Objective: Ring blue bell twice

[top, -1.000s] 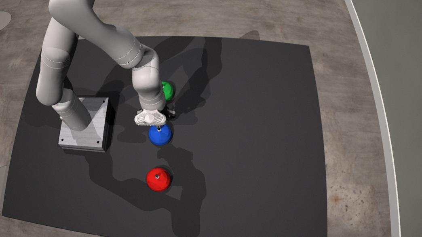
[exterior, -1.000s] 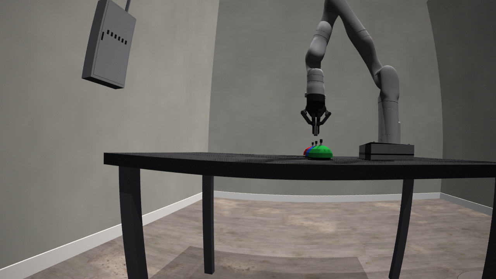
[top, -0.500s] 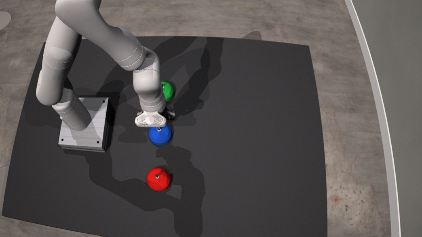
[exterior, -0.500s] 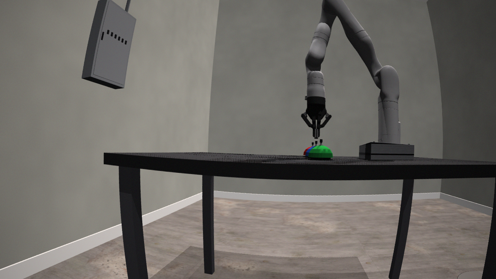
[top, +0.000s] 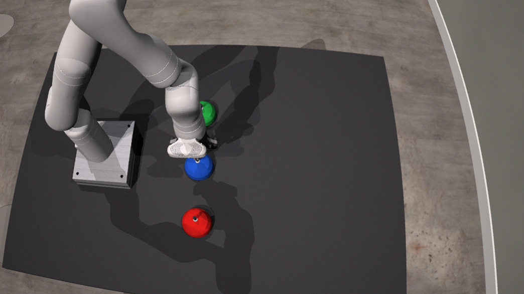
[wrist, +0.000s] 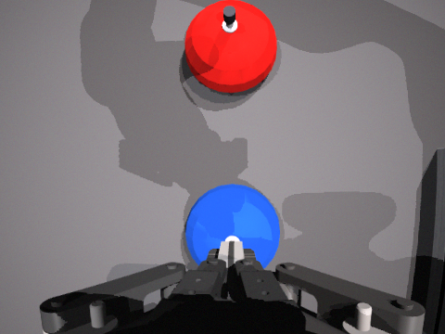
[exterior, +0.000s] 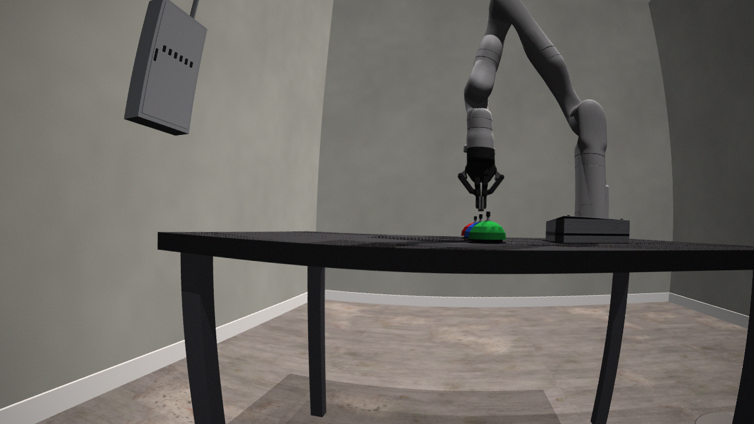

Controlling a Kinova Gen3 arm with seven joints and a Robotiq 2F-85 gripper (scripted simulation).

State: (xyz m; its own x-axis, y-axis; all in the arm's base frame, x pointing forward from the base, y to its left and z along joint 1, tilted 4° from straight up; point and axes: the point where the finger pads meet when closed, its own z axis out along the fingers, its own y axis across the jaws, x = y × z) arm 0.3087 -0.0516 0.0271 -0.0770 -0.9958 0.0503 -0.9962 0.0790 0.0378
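Observation:
The blue bell point(top: 198, 167) sits in the middle of the black table, between the green bell point(top: 207, 113) and the red bell point(top: 197, 222). My gripper point(exterior: 481, 206) is shut and empty, pointing straight down right over the blue bell. In the side view its fingertips hang a short way above the bells' buttons, with a small gap. In the wrist view the shut fingertips point(wrist: 232, 249) cover the button of the blue bell point(wrist: 233, 226); the red bell point(wrist: 230, 46) lies beyond with its button up. In the side view the bells overlap, the green bell point(exterior: 486, 231) in front.
The arm's grey base block point(top: 107, 151) stands left of the bells. The bells lie in one row, roughly a bell's width or more apart. A grey box point(exterior: 165, 66) hangs on the wall, far from the table.

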